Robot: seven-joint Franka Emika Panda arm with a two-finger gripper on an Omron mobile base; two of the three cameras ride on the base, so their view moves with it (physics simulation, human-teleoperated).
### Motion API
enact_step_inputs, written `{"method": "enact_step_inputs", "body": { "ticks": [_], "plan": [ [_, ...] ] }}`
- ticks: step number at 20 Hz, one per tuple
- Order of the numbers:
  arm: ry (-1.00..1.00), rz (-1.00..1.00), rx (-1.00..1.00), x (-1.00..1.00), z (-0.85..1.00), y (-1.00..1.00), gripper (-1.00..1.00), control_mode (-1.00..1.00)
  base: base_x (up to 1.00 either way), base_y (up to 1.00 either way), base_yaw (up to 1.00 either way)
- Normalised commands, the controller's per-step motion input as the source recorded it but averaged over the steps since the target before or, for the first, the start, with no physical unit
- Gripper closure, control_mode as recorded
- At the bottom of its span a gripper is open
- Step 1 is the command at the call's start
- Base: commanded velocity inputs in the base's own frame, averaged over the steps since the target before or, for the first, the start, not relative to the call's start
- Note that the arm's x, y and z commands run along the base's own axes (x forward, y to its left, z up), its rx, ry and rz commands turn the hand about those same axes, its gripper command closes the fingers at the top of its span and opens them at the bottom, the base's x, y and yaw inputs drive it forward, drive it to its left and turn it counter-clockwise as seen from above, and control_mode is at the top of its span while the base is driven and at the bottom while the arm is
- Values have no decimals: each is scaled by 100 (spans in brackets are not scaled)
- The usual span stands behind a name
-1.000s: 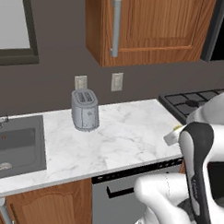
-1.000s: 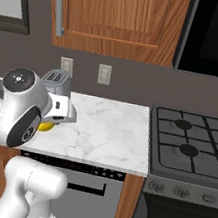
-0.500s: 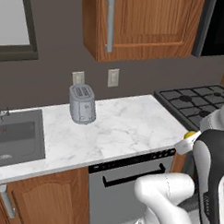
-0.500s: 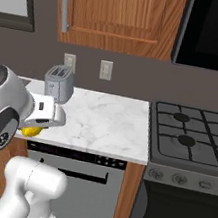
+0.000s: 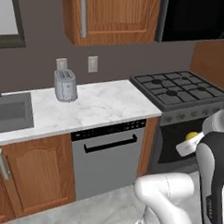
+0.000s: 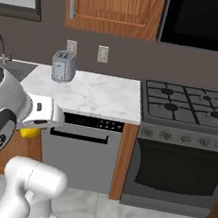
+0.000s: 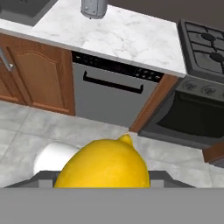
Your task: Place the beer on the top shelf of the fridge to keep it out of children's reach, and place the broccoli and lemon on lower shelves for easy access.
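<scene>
Kitchen floor below, gripper [image 7: 103, 186] clenched around the lemon [image 7: 103, 167] bottom centre: firm, rounded, slippery-looking, best gripped mid-body.

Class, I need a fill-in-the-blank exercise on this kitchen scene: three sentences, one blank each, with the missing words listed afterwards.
1. The gripper is shut on a yellow ____.
2. The silver toaster stands on the marble ____, below two wall outlets.
3. Below the counter, left of the stove, is a grey ____ with a dark handle.

Missing words: lemon; counter; dishwasher
</scene>
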Motion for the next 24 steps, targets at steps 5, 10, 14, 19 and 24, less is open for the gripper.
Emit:
{"method": "enact_step_inputs", "body": {
  "ticks": [5,10,14,19,24],
  "plan": [
    [0,0,0,0,0,0,100,100,-22,-73,-27],
    [0,0,0,0,0,0,100,100,0,-86,-40],
    [0,0,0,0,0,0,100,100,2,-85,-46],
    [0,0,0,0,0,0,100,100,21,-86,-45],
    [0,0,0,0,0,0,100,100,38,-88,-43]
  ]
}}
